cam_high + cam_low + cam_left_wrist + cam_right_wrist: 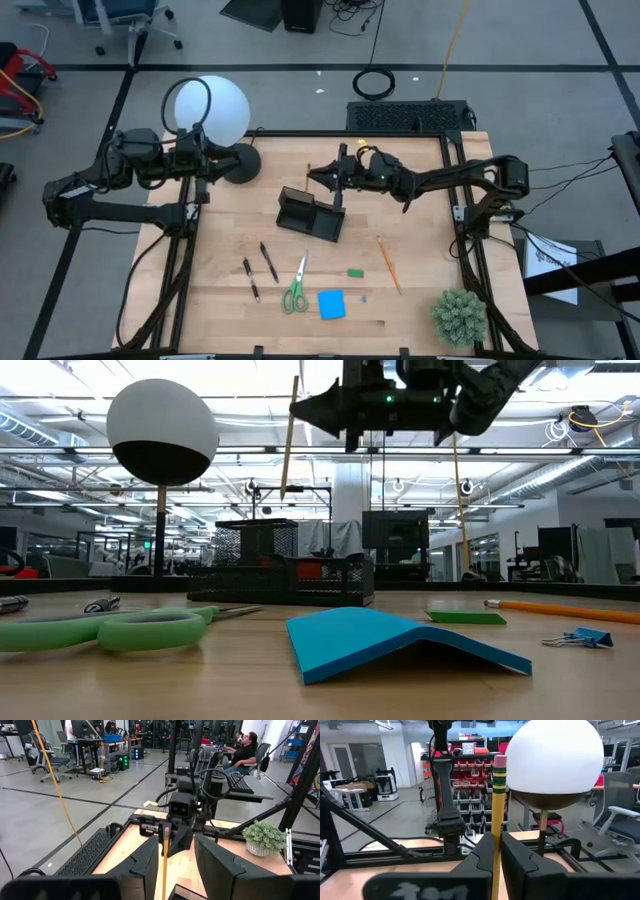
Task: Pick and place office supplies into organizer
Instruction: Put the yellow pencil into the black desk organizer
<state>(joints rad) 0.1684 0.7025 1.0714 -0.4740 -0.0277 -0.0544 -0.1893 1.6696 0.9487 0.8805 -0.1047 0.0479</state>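
Above the organizer (311, 216), right gripper (318, 177) pinches pencil (289, 435) (upright).

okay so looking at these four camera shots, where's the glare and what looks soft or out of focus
Low view: ceiling lights blow out the background; the blue sticky-note pad and green-handled scissors up close look soft. Right wrist view: the white lamp globe is overexposed, and the pencil in the right gripper is sharp. High view: evenly lit.
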